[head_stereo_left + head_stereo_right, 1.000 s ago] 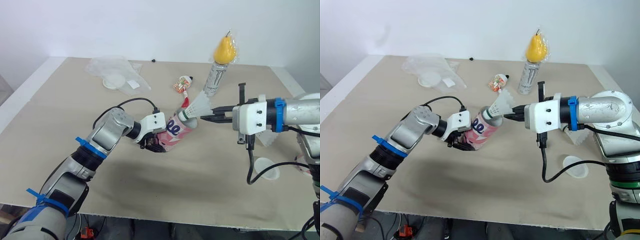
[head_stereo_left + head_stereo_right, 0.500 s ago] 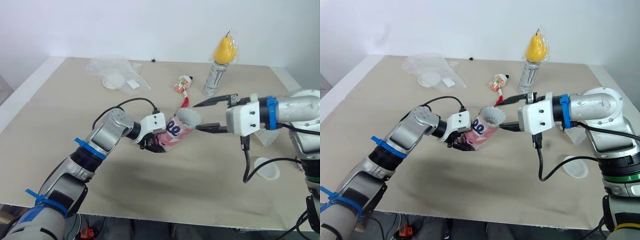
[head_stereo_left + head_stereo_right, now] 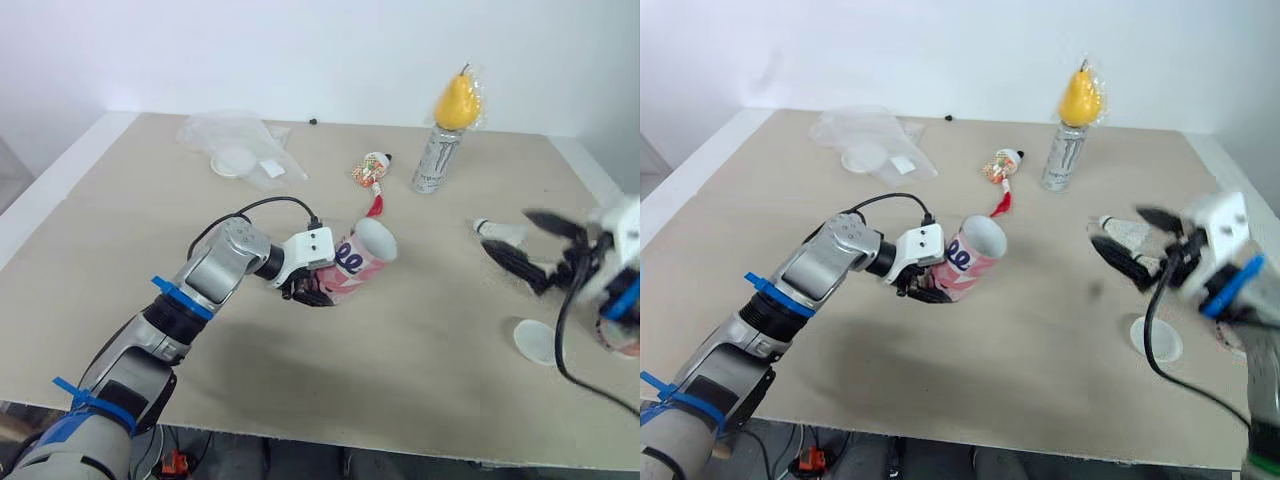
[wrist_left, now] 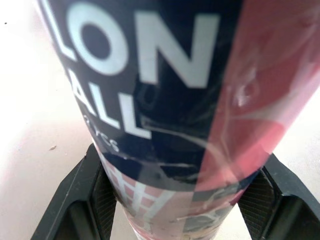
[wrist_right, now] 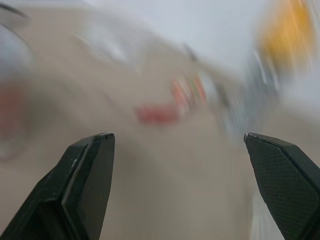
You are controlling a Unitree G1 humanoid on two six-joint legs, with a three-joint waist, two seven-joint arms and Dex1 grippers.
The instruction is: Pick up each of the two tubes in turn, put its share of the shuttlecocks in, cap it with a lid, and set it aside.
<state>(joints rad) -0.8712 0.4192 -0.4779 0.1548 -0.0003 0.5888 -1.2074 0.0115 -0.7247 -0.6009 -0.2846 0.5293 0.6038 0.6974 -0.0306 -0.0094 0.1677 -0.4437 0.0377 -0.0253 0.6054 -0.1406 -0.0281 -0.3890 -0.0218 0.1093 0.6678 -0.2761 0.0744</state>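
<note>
My left gripper (image 3: pixel 312 288) is shut on the lower part of a pink and navy tube (image 3: pixel 356 262). The tube is tilted, with its open mouth (image 3: pixel 376 238) pointing up and to the right; the mouth shows white inside. In the left wrist view the tube (image 4: pixel 165 100) sits clamped between both fingers. My right gripper (image 3: pixel 522 243) hangs open and motion-blurred over the table's right side, well apart from the tube. A white shuttlecock (image 3: pixel 498 231) lies on the table beside it. A clear lid (image 3: pixel 537 340) rests near the front right.
A drink can (image 3: pixel 436 160) with a yellow pear (image 3: pixel 456 100) on top stands at the back right. A small ornament with a red tassel lies behind the tube. A crumpled plastic bag (image 3: pixel 240 148) with a round lid lies at the back left.
My right gripper opened, leaving the shuttlecock in the tube's mouth, then drew back to the right. The left gripper and the tube stayed put.
</note>
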